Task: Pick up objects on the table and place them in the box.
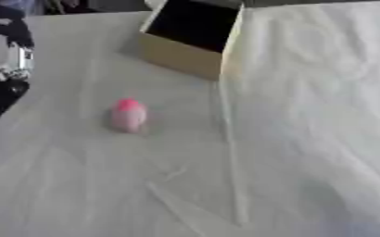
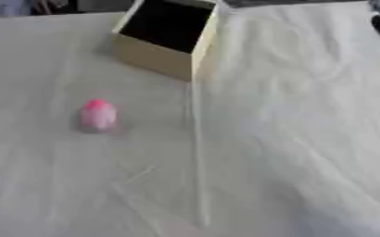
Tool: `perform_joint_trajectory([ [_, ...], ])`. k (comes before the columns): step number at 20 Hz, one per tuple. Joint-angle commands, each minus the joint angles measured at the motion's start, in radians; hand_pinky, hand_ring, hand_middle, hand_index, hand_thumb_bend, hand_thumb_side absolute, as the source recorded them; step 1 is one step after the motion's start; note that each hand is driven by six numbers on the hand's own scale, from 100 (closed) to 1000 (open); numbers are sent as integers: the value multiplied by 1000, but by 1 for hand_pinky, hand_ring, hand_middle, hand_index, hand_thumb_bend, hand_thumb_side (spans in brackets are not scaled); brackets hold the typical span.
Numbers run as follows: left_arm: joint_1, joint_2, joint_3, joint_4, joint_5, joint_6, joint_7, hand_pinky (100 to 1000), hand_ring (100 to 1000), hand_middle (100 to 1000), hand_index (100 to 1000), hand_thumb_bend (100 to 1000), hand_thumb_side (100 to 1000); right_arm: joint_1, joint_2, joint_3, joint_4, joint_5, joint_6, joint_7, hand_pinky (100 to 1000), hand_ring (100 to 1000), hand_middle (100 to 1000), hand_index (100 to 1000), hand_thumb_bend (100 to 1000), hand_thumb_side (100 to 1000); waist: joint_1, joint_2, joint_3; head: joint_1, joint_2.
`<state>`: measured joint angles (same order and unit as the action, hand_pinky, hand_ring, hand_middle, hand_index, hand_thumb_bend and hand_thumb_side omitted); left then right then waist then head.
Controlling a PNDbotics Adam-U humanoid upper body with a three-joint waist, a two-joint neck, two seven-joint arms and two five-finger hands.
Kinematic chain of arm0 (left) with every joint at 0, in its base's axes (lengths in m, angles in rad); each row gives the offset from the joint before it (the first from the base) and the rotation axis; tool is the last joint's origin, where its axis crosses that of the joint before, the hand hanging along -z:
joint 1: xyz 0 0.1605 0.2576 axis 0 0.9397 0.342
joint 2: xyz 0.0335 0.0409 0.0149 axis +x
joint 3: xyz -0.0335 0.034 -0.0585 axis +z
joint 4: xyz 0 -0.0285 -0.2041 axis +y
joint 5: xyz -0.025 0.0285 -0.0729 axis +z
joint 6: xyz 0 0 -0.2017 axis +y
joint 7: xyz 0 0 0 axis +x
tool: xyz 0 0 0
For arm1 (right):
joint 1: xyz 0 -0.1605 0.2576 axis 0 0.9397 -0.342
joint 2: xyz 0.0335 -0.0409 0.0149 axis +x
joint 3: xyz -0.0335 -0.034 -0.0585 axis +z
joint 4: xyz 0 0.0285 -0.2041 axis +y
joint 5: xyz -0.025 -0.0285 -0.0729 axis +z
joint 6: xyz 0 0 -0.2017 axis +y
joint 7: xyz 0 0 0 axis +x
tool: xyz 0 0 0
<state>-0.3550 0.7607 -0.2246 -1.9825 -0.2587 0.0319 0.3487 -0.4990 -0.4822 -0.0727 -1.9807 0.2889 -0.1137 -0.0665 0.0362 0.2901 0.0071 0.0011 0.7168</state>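
**Table stock: one pink item, one box**

You have a small pink rounded object with a red top [image 1: 128,115] lying on the white cloth-covered table [image 1: 307,139], toward its left side. The open tan cardboard box with a dark interior [image 1: 192,39] stands near the far edge, well apart from it. Your left hand [image 1: 3,88] shows at the left edge; finger state cannot be told.

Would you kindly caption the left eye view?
Pink object on the cloth-covered table, open box beyond.

No readable text, label or number on the box [image 1: 195,52] or the pink object [image 1: 128,115].
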Motion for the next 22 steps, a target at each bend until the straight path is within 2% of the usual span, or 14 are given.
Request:
perform_joint_trajectory([
  [1, -46, 110, -52, -17, -4, 47, -48, 630, 731, 776, 853, 100, 684, -16, -29, 0, -19, -2, -1, 5, 841, 688, 586, 787, 100, 710, 0, -20, -2, -1, 6],
  [9, -156, 285, -142, -17, 86, 143, -161, 664, 759, 797, 872, 118, 714, -28, -19, 11, -19, -12, -3, 16, 841, 687, 584, 787, 100, 709, -7, -16, -21, 21, 7],
  [12, -200, 300, -199, -17, 109, 173, -207, 680, 769, 806, 885, 173, 710, -32, -17, 14, -19, -15, -4, 21, 841, 687, 584, 788, 100, 709, -7, -16, -24, 27, 7],
  [13, -212, 300, -217, -17, 115, 185, -223, 698, 780, 813, 892, 245, 681, -33, -16, 15, -19, -16, -4, 22, 841, 687, 584, 788, 100, 709, -7, -16, -25, 29, 6],
  [15, -236, 298, -257, -17, 123, 214, -254, 708, 784, 810, 891, 288, 612, -34, -16, 17, -19, -17, -4, 25, 841, 687, 583, 788, 100, 710, -6, -16, -27, 30, 4],
  [16, -248, 294, -272, -17, 125, 229, -269, 709, 785, 810, 891, 292, 605, -34, -16, 17, -19, -18, -4, 25, 841, 687, 583, 788, 100, 710, -6, -17, -28, 30, 4],
  [17, -264, 288, -280, -17, 126, 243, -313, 716, 788, 811, 891, 351, 565, -33, -15, 17, -19, -18, -4, 25, 841, 686, 583, 788, 100, 710, -6, -17, -28, 29, 4],
  [20, -333, 260, -235, -17, 95, 280, -589, 728, 796, 815, 885, 436, 523, -28, -17, 16, -19, -18, -2, 25, 841, 686, 583, 788, 100, 709, -5, -21, -22, 20, 6],
  [21, -350, 251, -227, -17, 83, 291, -645, 743, 806, 821, 883, 482, 501, -27, -17, 16, -19, -18, -2, 24, 841, 686, 583, 788, 100, 709, -5, -22, -21, 19, 6],
  [22, -364, 244, -224, -17, 70, 301, -685, 744, 807, 821, 881, 486, 500, -26, -17, 16, -19, -18, -2, 24, 841, 686, 583, 788, 100, 709, -5, -22, -20, 18, 6],
])
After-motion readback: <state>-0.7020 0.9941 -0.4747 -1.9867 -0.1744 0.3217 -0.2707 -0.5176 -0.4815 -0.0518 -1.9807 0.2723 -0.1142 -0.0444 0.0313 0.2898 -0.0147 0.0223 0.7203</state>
